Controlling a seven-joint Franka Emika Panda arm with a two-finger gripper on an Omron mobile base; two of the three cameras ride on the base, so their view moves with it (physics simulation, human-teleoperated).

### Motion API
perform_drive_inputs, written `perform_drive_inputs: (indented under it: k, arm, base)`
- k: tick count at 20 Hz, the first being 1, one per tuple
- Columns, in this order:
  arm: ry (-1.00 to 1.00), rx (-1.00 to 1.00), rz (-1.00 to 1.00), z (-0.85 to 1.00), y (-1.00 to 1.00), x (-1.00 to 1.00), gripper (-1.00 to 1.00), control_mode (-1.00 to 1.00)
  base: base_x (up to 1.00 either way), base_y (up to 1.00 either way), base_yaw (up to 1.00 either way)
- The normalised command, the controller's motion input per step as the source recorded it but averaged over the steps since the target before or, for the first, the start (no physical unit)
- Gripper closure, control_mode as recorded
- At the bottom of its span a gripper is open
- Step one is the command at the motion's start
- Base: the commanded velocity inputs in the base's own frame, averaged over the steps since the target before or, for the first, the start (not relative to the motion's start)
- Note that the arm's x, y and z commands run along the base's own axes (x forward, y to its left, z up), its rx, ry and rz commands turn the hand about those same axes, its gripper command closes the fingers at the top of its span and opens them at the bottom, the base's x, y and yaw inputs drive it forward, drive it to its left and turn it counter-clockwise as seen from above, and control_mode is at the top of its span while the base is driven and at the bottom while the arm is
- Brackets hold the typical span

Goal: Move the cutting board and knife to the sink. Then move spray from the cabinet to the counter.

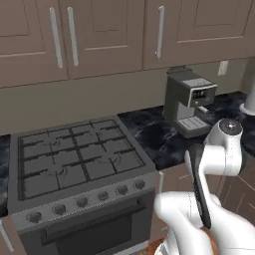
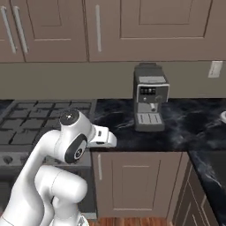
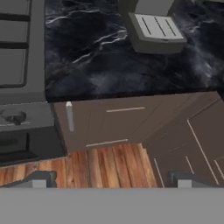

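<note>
The black marble-look tabletop with thin white veins (image 1: 149,132) runs along the far wall, to the right of a grey gas stove with dark grates and a row of round knobs (image 1: 74,159). A boxy grey coffee machine with a slotted drip tray (image 2: 150,97) stands on this tabletop near the wall, with bare dark stone in front of it and to both sides. Above, brown wall cabinets with long silver handles (image 1: 114,30) hang with every door closed. Below the tabletop sits a brown lower cabinet door with a silver handle (image 2: 132,181), and wooden plank flooring (image 3: 109,164) shows beneath it.

The white arm is folded up in front of the lower cabinet, its hand held out over the floor, short of the near edge of the tabletop. In the hand view the gripper (image 3: 111,179) looks down at the tabletop edge, the drip tray and the floor; the jaws stand wide apart and released, with nothing between them.
</note>
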Motion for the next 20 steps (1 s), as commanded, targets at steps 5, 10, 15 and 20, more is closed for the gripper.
perform_drive_inputs:
  k: [5, 10, 15, 20]
  arm:
    - [0.0, 0.0, 0.0, 0.0, 0.0, 0.0, -1.0, 1.0]
    - [0.0, 0.0, 0.0, 0.0, 0.0, 0.0, -1.0, 1.0]
    - [0.0, 0.0, 0.0, 0.0, 0.0, 0.0, -1.0, 1.0]
    - [0.0, 0.0, 0.0, 0.0, 0.0, 0.0, -1.0, 1.0]
  base:
    - [-0.36, -0.09, 0.37]
    - [-0.14, 0.22, 0.02]
    - [-0.18, 0.44, 0.0]
    - [-0.37, 0.43, 0.0]
